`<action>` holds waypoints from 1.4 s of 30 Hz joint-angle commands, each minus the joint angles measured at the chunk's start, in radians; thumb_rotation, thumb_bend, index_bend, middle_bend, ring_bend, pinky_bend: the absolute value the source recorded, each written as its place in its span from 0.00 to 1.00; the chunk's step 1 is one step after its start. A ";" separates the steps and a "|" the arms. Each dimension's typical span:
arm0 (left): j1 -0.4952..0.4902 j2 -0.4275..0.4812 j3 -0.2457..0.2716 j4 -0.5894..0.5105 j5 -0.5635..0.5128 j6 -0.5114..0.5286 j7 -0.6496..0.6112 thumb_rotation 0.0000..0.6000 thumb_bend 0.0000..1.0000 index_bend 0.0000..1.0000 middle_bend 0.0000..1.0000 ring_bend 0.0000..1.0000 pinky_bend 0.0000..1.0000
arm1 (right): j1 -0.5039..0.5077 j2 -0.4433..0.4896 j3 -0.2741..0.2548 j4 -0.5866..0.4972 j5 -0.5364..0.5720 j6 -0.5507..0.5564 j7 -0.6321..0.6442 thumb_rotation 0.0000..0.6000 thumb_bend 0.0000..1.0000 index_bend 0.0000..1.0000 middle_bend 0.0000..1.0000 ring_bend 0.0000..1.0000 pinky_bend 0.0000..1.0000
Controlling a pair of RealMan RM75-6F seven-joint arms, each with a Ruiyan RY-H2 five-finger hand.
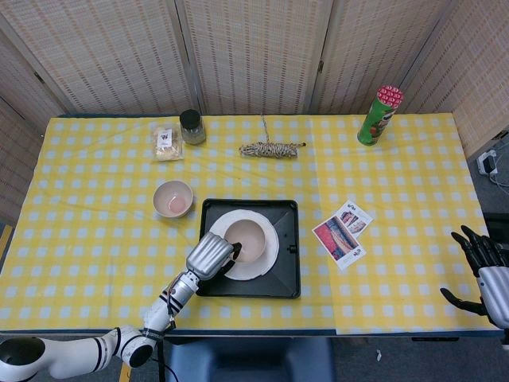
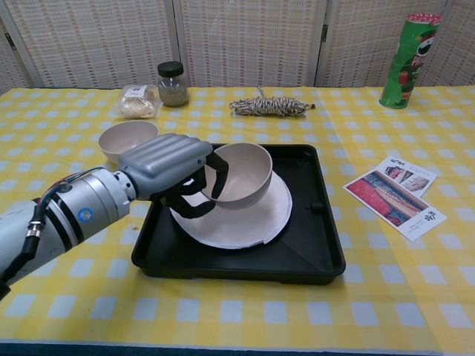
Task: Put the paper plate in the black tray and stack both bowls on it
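A: Where's the left hand (image 1: pixel 211 255)?
B: Over the black tray (image 1: pixel 289 274), holding a bowl (image 1: pixel 246 239) above the paper plate (image 1: pixel 266 256).
A: The other bowl (image 1: pixel 173 198)?
B: On the table, beside the tray's far-left corner.
A: Right hand (image 1: pixel 487 274)?
B: Near the table's right edge, fingers spread.
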 commanded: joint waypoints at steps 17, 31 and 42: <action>0.073 0.094 0.003 -0.118 0.061 0.190 0.002 1.00 0.43 0.25 1.00 1.00 1.00 | -0.012 0.003 -0.002 0.005 -0.020 0.026 0.018 1.00 0.24 0.00 0.00 0.00 0.00; 0.137 0.171 -0.084 -0.012 -0.305 0.085 0.096 1.00 0.37 0.36 1.00 1.00 1.00 | -0.012 -0.012 -0.013 0.002 -0.061 0.040 -0.012 1.00 0.24 0.00 0.00 0.00 0.00; 0.101 0.109 -0.103 0.167 -0.297 0.046 -0.004 1.00 0.37 0.42 1.00 1.00 1.00 | 0.005 -0.017 -0.002 -0.007 -0.020 -0.004 -0.047 1.00 0.24 0.00 0.00 0.00 0.00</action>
